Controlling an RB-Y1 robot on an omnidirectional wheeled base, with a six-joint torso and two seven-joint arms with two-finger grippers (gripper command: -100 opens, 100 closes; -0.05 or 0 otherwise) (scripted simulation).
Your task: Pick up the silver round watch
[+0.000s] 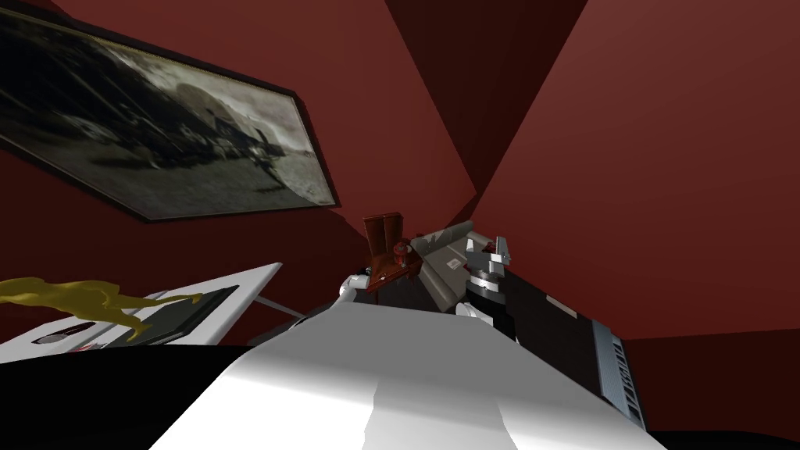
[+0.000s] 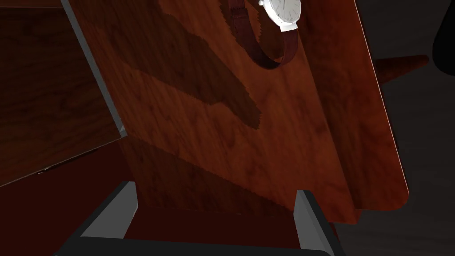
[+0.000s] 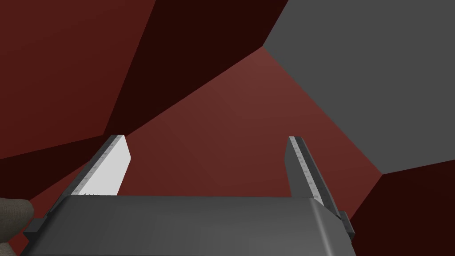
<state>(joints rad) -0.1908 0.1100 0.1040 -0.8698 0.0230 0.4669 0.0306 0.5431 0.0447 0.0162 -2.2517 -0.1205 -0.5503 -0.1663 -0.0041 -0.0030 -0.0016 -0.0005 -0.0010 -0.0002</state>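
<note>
The left gripper (image 2: 215, 195) is spread wide and empty over a smooth, reddish-brown wooden board (image 2: 191, 115) with clear grain. The watch (image 2: 284, 12), a round white face in a silver case on a looped dark brown strap (image 2: 260, 53), lies on that board well beyond the fingertips. The right gripper (image 3: 206, 142) is also spread and holds nothing.

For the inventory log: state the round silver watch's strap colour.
Dark reddish-brown strap, seen best in the left wrist view.
</note>
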